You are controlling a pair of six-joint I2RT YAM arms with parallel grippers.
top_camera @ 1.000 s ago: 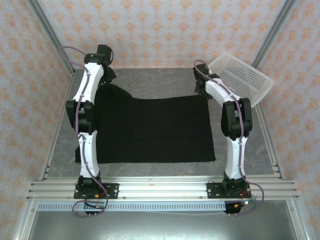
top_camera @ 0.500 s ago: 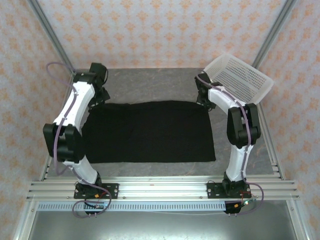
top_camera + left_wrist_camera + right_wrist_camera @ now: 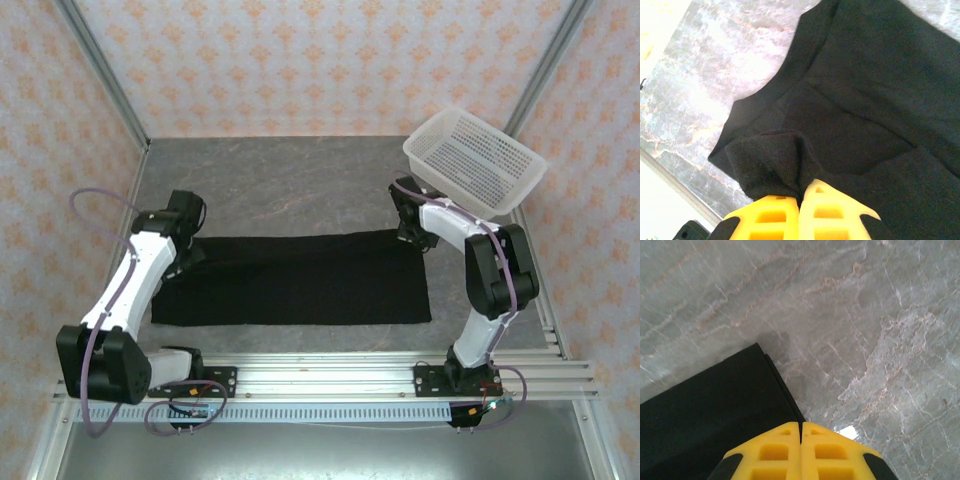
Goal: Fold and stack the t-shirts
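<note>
Our left gripper [image 3: 799, 192] has its yellow fingers [image 3: 832, 210] pressed together on a bunched-up lump of black cloth, which rises in a soft peak right at the fingertips. That cloth belongs to the t-shirt [image 3: 880, 100], and from the pinch its plain black fabric spreads away in flat, overlapping layers. From above we see this gripper [image 3: 188, 252] at the t-shirt's far left corner.

Our right gripper [image 3: 801, 427] is likewise closed, its two yellow fingers [image 3: 775, 450] meeting with no gap. The t-shirt's [image 3: 715, 405] edge runs straight into the seam between them, so we read it as pinching that edge. From above it sits [image 3: 412, 235] at the t-shirt's far right corner.

Between the two grippers the t-shirt [image 3: 300, 280] lies as a wide, flat black band, plain side up, with no print that we can make out. Under it and all around it is the grey marbled table [image 3: 290, 180]. Past the t-shirt's far right corner, close behind the right arm, a white mesh basket [image 3: 480, 160] sits tilted, apart from the cloth.
</note>
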